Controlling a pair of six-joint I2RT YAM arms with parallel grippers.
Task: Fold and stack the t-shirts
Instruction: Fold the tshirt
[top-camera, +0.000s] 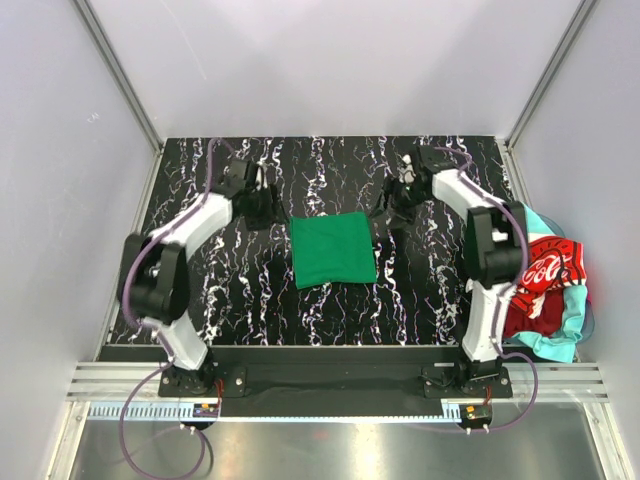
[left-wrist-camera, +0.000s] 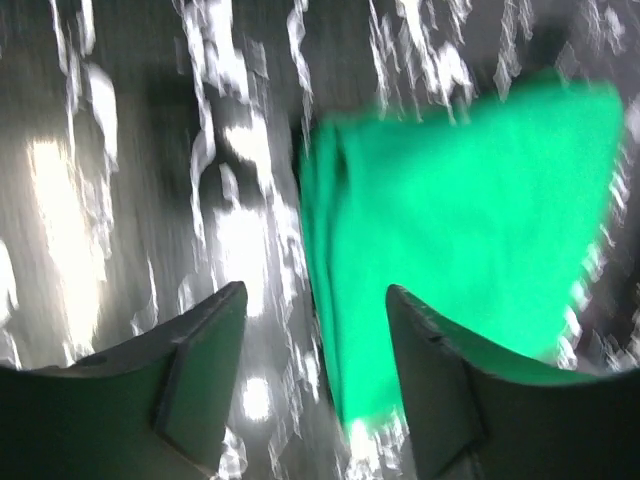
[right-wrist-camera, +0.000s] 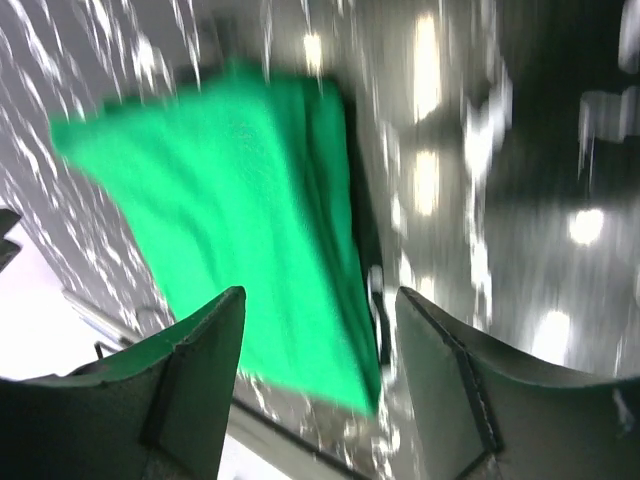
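Note:
A bright green t-shirt (top-camera: 333, 250) lies folded into a neat rectangle in the middle of the black marbled table (top-camera: 250, 300). My left gripper (top-camera: 270, 208) hovers open just off its upper left corner. My right gripper (top-camera: 385, 212) hovers open off its upper right corner. In the left wrist view the green t-shirt (left-wrist-camera: 470, 220) fills the right side, and its left edge runs below the gap of the empty gripper (left-wrist-camera: 315, 291). In the right wrist view the green t-shirt (right-wrist-camera: 230, 200) lies on the left, beneath the open, empty gripper (right-wrist-camera: 320, 293).
A heap of unfolded t-shirts lies in a basket beyond the table's right edge beside the right arm: a red one with white script (top-camera: 548, 275) over a turquoise one (top-camera: 552, 343). Grey walls close in the table at the back and sides.

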